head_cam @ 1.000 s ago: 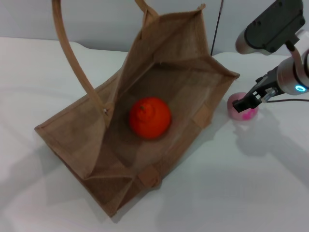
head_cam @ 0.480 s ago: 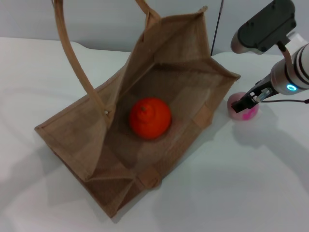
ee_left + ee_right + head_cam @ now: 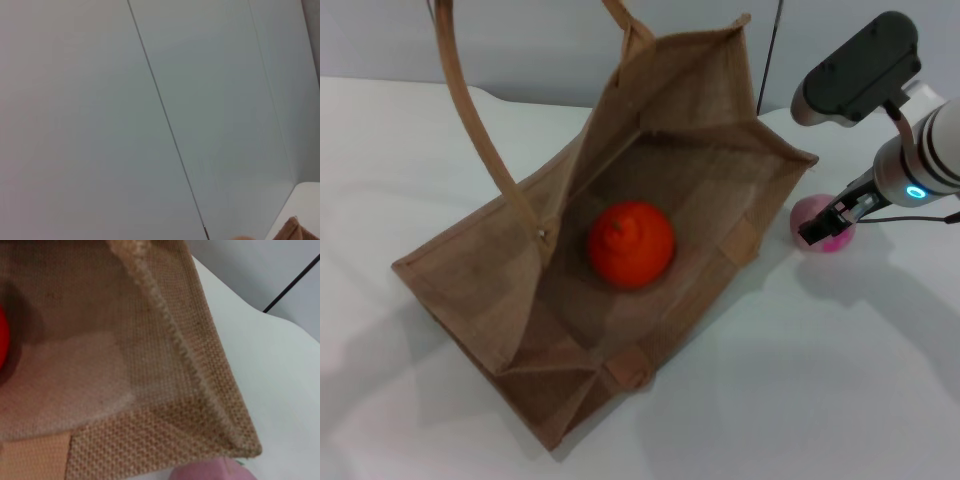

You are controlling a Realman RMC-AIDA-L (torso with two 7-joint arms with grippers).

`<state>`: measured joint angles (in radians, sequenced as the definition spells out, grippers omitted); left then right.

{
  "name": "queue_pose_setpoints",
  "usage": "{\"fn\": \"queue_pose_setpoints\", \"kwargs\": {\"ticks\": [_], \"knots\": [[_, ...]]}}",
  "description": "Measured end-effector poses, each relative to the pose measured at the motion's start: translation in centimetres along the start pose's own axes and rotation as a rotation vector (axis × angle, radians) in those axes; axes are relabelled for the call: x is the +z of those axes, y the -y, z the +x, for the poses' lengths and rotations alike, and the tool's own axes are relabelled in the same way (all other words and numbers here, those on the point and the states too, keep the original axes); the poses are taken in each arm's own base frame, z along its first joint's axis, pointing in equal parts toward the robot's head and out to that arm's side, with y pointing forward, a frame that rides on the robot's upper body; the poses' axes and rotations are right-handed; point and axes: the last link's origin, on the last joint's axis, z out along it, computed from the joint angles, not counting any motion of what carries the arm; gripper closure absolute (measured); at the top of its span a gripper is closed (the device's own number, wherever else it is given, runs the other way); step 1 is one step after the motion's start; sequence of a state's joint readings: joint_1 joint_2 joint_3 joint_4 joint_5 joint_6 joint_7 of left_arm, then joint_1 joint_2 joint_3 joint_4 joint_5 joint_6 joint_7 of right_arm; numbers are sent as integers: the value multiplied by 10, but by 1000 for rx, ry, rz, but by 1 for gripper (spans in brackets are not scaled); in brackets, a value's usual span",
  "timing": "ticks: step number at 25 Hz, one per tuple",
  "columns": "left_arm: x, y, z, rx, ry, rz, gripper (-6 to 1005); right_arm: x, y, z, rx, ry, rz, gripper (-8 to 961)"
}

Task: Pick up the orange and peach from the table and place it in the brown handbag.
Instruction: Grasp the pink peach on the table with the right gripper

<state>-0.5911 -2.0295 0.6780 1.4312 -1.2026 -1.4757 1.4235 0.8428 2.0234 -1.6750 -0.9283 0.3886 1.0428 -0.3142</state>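
Fruit is sitting in two places. The orange (image 3: 631,243) is lying inside the brown handbag (image 3: 500,290), near the middle of its floor, with its small dark stem nub pointing up. The handbag is resting on the white worktop (image 3: 840,380) with its mouth wide open, and one long tan handle (image 3: 470,110) is curving up on the robot's left side of the bag. The peach (image 3: 817,225) is sitting on the worktop just beside the bag's right-hand corner, outside the bag. The right end effector (image 3: 823,226) is reaching down to the peach, and its dark fingertips are sitting right at the pink fruit. I cannot tell if they are squeezing the peach or only touching it. A little blue ring light (image 3: 916,192) is glowing on the right arm, and a big grey part of that arm (image 3: 855,68) is hanging above it. The right wrist view is looking at the woven corner of the handbag (image 3: 165,390) from very near, with a bit of the orange (image 3: 3,342) at one edge and the pink top of the peach (image 3: 210,473) at another edge, close against the bag's corner. The left wrist view is showing only a pale wall (image 3: 100,120) and a tiny tip of the handbag (image 3: 295,231), so the left end effector is not showing anywhere.
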Motion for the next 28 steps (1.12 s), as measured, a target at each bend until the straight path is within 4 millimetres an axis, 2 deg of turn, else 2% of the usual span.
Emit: {"fn": "queue_pose_setpoints", "kwargs": {"ticks": [10,18,26,28], "knots": [[2,0,2,4,-3,-4,777,6,1,3,6,-26,-2,75],[2,-1,2,4,-3,-7,774,9,-10,1,-4,-31,-47,75],[2,-1,1,3,-2,-7,771,9,-11,1,0,-35,-58,242],[2,-1,1,2,-2,-6,771,9,-11,1,6,-34,-60,251]]}}
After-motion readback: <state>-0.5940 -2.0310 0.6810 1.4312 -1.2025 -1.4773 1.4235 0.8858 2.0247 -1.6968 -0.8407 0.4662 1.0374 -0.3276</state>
